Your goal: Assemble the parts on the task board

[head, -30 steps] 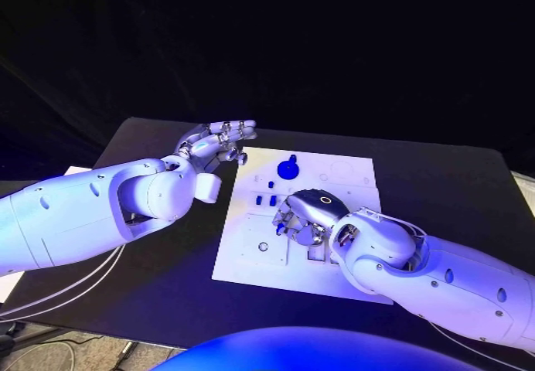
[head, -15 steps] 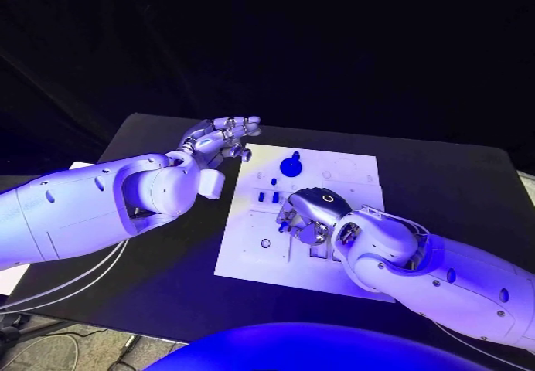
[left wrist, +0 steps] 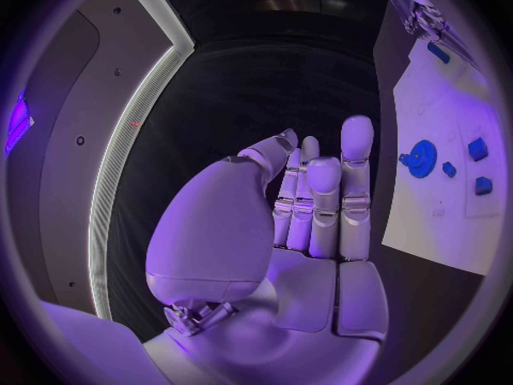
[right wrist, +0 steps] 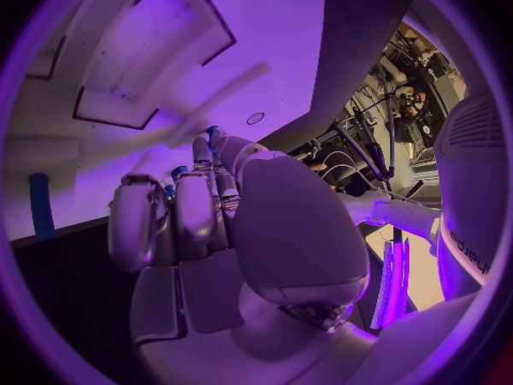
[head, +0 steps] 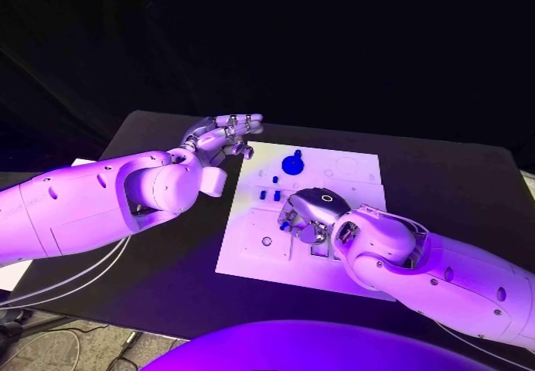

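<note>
a white task board (head: 251,259) lies in the middle of a black desk (head: 145,270), and everything here is placed against that board.

the right hand (head: 309,212) hovers over the board's centre, palm down, fingers curled downward above the surface. small blue parts (head: 289,226) show right at its fingertips, but it cannot be told whether the fingers pinch one or only touch it. in the right wrist view the same right hand (right wrist: 203,231) has its fingers bent toward the white board (right wrist: 128,51), with a bit of blue (right wrist: 214,133) peeking past the fingertips and a blue strip (right wrist: 39,204) near the board's edge.

the left hand (head: 221,137) hovers above the desk just beyond the board's far left corner, off the board. it holds nothing; the fingers are extended and close side by side, thumb apart. the left wrist view shows this left hand (left wrist: 310,222) with fingers straight and bare, the board (left wrist: 427,214) off to one side of it.

on the far part of the board, beyond the right hand, sits a round blue gear-like part (head: 292,165), also seen in the left wrist view (left wrist: 421,158). between that gear and the right hand stand a few small blue blocks (head: 267,197), two of them side by side and a smaller one (head: 275,179) just beyond them.
</note>
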